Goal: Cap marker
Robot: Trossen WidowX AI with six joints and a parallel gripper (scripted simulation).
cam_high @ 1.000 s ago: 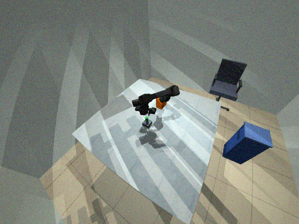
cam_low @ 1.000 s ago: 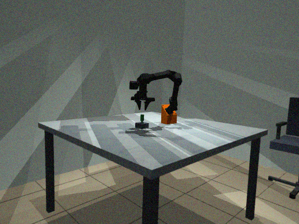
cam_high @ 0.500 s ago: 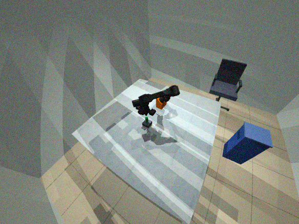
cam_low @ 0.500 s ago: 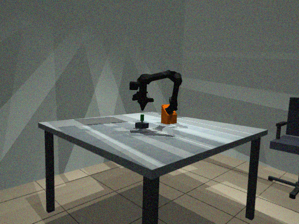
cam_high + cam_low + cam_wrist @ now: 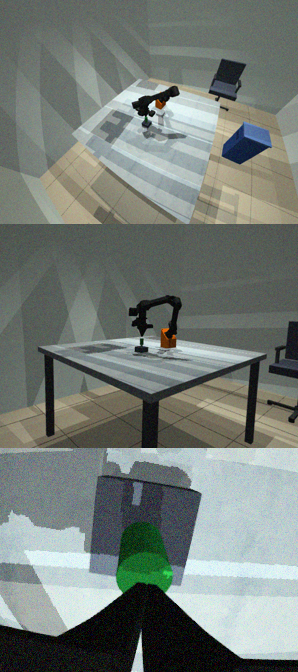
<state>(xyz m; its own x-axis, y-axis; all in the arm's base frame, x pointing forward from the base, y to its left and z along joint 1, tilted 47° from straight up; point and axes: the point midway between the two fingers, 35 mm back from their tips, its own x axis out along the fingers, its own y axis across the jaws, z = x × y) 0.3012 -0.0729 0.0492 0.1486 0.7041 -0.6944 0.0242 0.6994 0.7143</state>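
The green cap [image 5: 146, 119] [image 5: 141, 341] [image 5: 144, 565] sits upright on top of the marker, over the holder block [image 5: 146, 124] [image 5: 141, 349] [image 5: 106, 523]. A short pale length of the marker [image 5: 142, 345] shows between cap and block in the exterior view. Whether the cap is fully seated cannot be told. My gripper [image 5: 146, 115] [image 5: 142, 336] [image 5: 145, 593] is shut with nothing between its fingers. It points down, with its joined tips just above the cap's top in the exterior view. In the wrist view the tips overlap the near edge of the cap.
The orange arm base [image 5: 160, 104] [image 5: 168, 342] stands on the table [image 5: 178, 163] [image 5: 153, 380] behind and to the right of the block in the exterior view. A blue bin [image 5: 246, 143] and an office chair [image 5: 225, 84] [image 5: 288, 365] stand on the floor beyond the table.
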